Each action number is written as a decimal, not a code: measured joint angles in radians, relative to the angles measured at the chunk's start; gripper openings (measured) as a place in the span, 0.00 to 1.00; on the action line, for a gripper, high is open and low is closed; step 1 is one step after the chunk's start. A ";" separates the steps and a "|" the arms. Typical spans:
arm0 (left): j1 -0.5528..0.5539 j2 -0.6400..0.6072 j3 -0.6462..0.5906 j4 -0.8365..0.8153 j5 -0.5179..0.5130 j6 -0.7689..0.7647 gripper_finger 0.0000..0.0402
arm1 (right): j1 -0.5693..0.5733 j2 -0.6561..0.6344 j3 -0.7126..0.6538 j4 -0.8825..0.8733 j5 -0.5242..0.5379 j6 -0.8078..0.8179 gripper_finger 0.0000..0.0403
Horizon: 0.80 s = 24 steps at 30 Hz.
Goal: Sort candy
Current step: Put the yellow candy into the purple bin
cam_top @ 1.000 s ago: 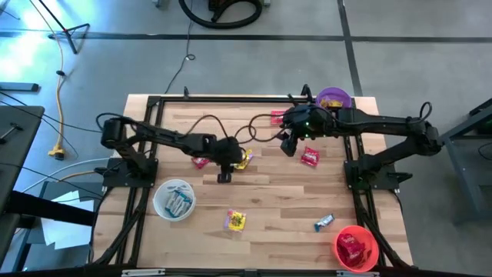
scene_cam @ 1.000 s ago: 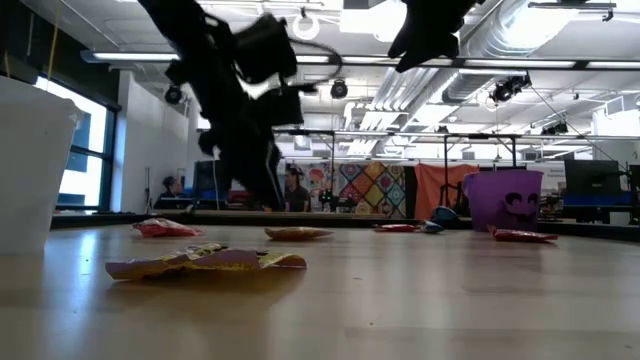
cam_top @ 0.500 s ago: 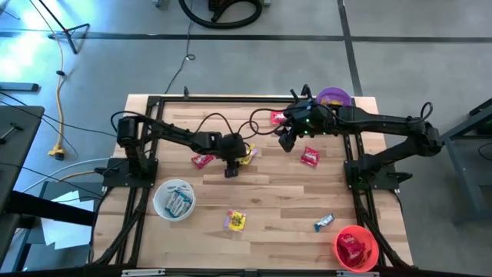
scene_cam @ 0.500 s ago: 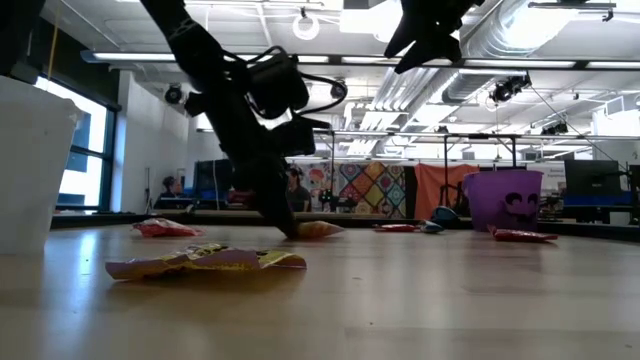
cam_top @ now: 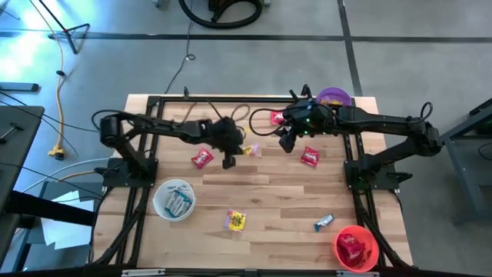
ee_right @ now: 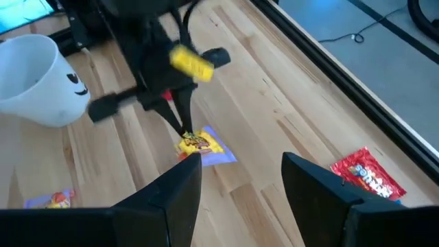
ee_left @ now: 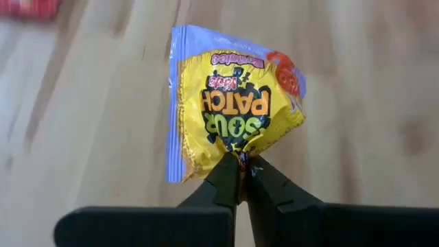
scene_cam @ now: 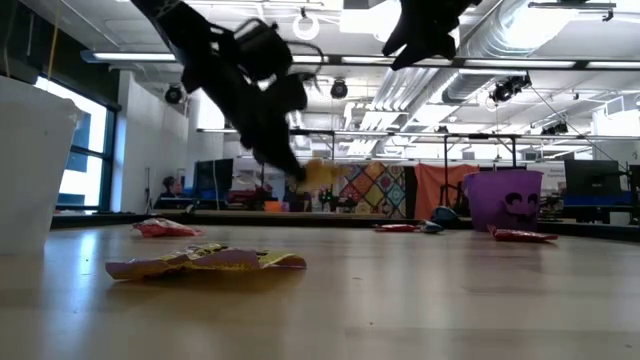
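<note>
While the left gripper (ee_left: 240,165) is pinching a yellow candy (ee_left: 236,103) by its wrapper edge, fingers clamped together on it, it is holding the sweet lifted above the wooden table (cam_top: 269,192), near the middle toward the far side. The right gripper (ee_right: 240,171) is hovering just beside it with its fingers spread apart and holding nothing. A red candy (cam_top: 202,158) is lying on the table near the left gripper, and another red candy (cam_top: 310,157) is lying near the right one. A second yellow candy (cam_top: 235,221) and a light blue candy (cam_top: 324,223) are resting nearer the front edge. A white bowl (cam_top: 174,199), a red bowl (cam_top: 356,248) and a purple bowl (cam_top: 334,98) are standing around the table.
</note>
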 joint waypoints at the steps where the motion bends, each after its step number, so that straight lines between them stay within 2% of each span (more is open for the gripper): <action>1: 0.013 -0.021 0.000 0.009 0.034 -0.010 0.01 | 0.000 0.000 0.000 0.006 -0.001 0.000 0.49; 8: 0.089 -0.151 0.001 0.101 0.211 -0.128 0.00 | 0.000 0.000 0.000 0.079 -0.004 -0.003 0.49; 14: 0.122 -0.181 0.001 0.280 0.358 -0.274 0.00 | 0.000 0.001 0.000 0.162 -0.015 0.013 0.49; 19: 0.118 -0.181 0.002 0.452 0.425 -0.377 0.00 | 0.000 0.001 0.000 0.186 -0.052 0.030 0.49; 24: 0.119 -0.181 0.002 0.556 0.472 -0.448 0.00 | 0.000 0.002 0.000 0.221 -0.110 0.026 0.49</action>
